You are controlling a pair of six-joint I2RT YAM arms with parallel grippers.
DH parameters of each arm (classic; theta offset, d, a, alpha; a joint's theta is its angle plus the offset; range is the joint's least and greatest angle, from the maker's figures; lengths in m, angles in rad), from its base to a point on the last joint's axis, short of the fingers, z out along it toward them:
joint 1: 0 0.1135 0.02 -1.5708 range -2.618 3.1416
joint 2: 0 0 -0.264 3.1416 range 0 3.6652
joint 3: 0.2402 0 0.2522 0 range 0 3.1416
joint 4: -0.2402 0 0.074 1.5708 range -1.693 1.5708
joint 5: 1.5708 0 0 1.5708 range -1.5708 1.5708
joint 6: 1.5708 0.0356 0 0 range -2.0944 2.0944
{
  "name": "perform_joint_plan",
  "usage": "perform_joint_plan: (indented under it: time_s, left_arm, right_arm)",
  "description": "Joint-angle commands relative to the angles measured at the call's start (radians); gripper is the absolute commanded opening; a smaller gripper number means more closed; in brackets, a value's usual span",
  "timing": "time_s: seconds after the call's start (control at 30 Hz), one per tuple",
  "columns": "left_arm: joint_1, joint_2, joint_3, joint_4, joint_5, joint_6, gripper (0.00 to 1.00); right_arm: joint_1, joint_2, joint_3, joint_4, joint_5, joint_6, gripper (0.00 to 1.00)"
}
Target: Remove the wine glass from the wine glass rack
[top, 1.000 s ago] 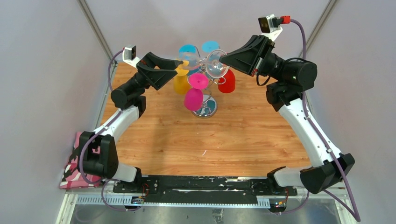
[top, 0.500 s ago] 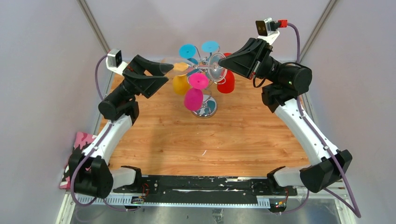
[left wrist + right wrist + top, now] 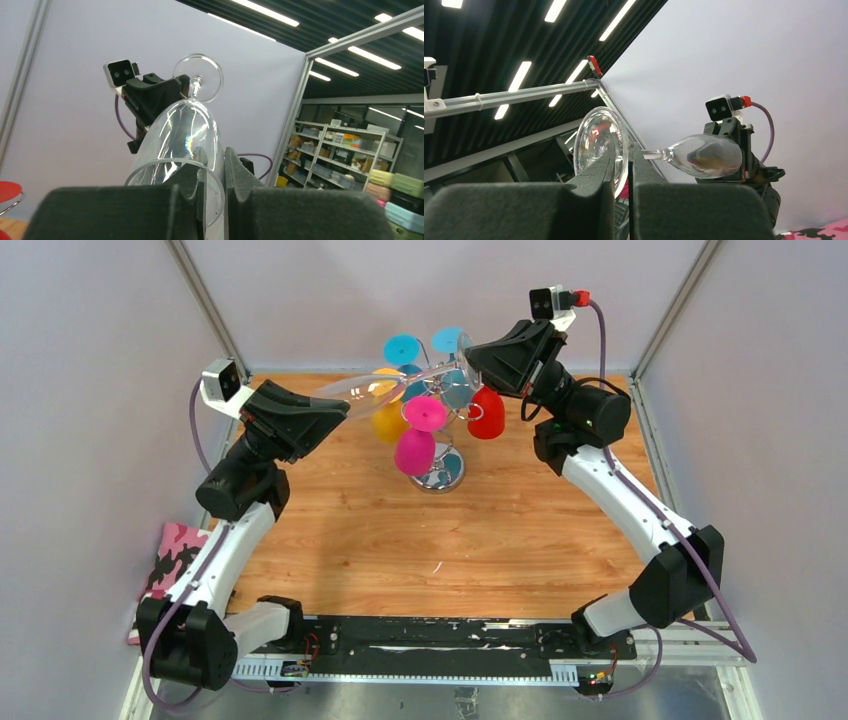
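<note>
Your left gripper [image 3: 214,167] is clamped on the bowl rim of the clear wine glass [image 3: 186,131], and your right gripper [image 3: 623,162] pinches that glass's round foot, so it lies on its side between the two with the stem nearly level. It sits above the curled top of the chrome wine glass rack [image 3: 441,472], where a pink glass [image 3: 414,451], a red glass [image 3: 486,416] and a yellow glass [image 3: 388,422] hang bowl-down over the wooden table [image 3: 450,540]. You cannot tell from above whether the stem clears the wire arms.
</note>
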Motion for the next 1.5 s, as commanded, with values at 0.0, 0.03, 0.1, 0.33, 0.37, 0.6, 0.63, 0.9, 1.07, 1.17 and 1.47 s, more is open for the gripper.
perform_joint_plan:
  time_s: [0.0,0.03,0.1,0.33,0.37,0.6,0.63,0.9,1.07,1.17,1.47]
  left_arm:
    - [-0.02,0.026,0.006,0.041,0.038,0.038,0.0]
    - [-0.02,0.022,0.005,0.041,0.031,0.037,0.0]
    - [-0.019,0.007,0.006,0.013,0.013,0.041,0.0]
    - [-0.017,-0.181,-0.004,-0.52,-0.079,0.37,0.0]
    - [-0.017,-0.22,0.01,-0.648,-0.108,0.445,0.0]
    - [-0.017,-0.389,0.222,-1.354,-0.382,0.845,0.0]
    - [-0.017,-0.397,0.253,-1.436,-0.418,0.88,0.0]
    - [-0.017,-0.167,0.761,-2.169,-0.954,1.161,0.0]
    - [-0.017,0.145,1.103,-2.469,-1.16,1.253,0.0]
    - [-0.009,0.336,1.288,-2.583,-1.146,1.305,0.0]
    - [0.071,0.676,1.445,-2.709,-0.874,1.336,0.0]
  right_arm:
    - [0.057,0.061,-0.039,-0.013,-0.17,-0.062,0.0]
    - [0.057,0.062,-0.037,-0.012,-0.173,-0.062,0.0]
    - [0.055,0.058,-0.04,-0.015,-0.176,-0.069,0.0]
    - [0.044,0.017,-0.048,-0.033,-0.197,-0.108,0.55]
    - [0.037,0.006,-0.057,-0.049,-0.196,-0.116,0.67]
    - [-0.047,-0.073,-0.158,-0.1,-0.169,-0.158,0.89]
    - [-0.075,-0.086,-0.174,-0.108,-0.168,-0.157,0.89]
    - [-0.32,-0.179,-0.324,-0.049,-0.179,-0.079,0.91]
    - [-0.432,-0.24,-0.347,-0.173,-0.229,-0.145,0.91]
    - [-0.468,-0.25,-0.344,-0.242,-0.249,-0.184,0.91]
    - [-0.531,-0.164,-0.348,-0.22,-0.291,-0.149,0.9]
